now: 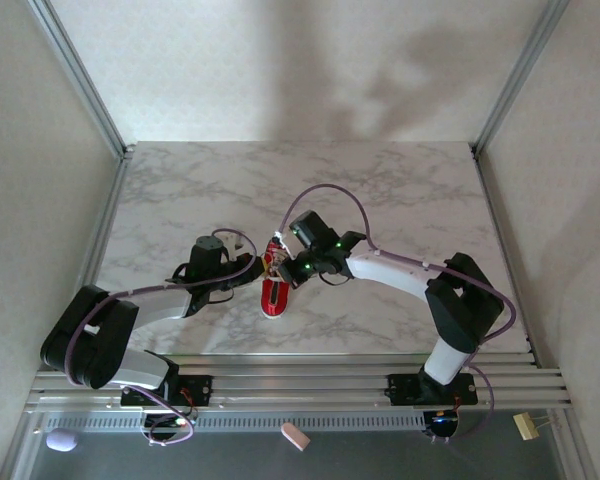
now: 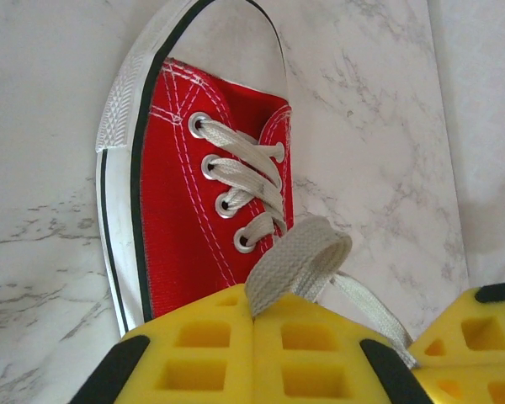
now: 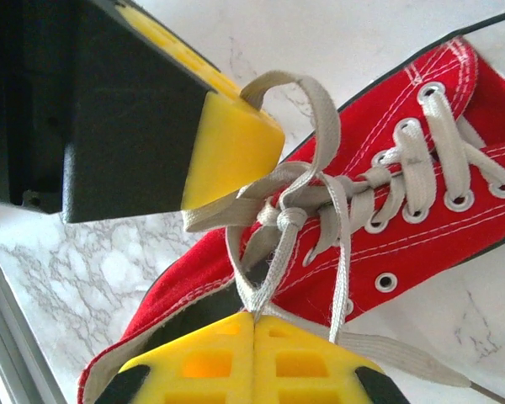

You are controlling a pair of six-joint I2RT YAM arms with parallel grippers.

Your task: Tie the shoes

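Left tool (image 2: 254, 313) is pinched shut at bottom center of the left wrist frame. It holds a flat loop of white lace (image 2: 301, 254) that sticks up from between the yellow fingers (image 2: 194, 353). Right tool (image 3: 254, 320) is also closed, at bottom center of the right wrist frame, gripping another loop of the lace right at the seam between its pads. In that frame the left tool's black-and-yellow finger takes the upper left, with its loop arching over the tip. Both loops run to a loose knot (image 3: 288, 215) at frame center, above the top eyelets. One free end trails off toward the lower right.

Shoe (image 1: 272, 292) is red with a white sole and lies on the marble surface (image 1: 400, 190), just below center of the top frame. Both tools meet at its upper end there, left arm coming from lower left, right arm from lower right.

In the left wrist frame the shoe runs up and left from the tool, with the toe rim at the top and four eyelets on the visible side. More yellow finger sits at lower right, and a lace strand runs to its edge.
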